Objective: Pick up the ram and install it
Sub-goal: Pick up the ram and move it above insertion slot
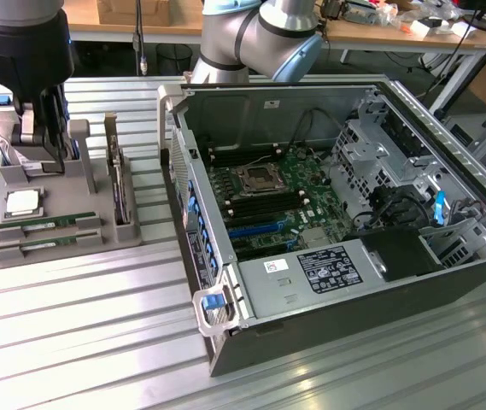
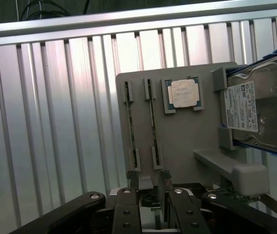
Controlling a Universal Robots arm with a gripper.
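Ram stands on edge in a tray slot on the worktop, with its twin just beside it and the CPU near. Likely light, stiff and fragile, so grip the long faces mid-length, clear of the chips. Pincer hangs over the tray, part open and empty, seemingly off the ram's line.

A ribbed, silvery metal counter spans the exterior view's lower frame. At centre left a grey parts holder sits flat on it. From centre to right edge lies an open computer case, just beside the holder.
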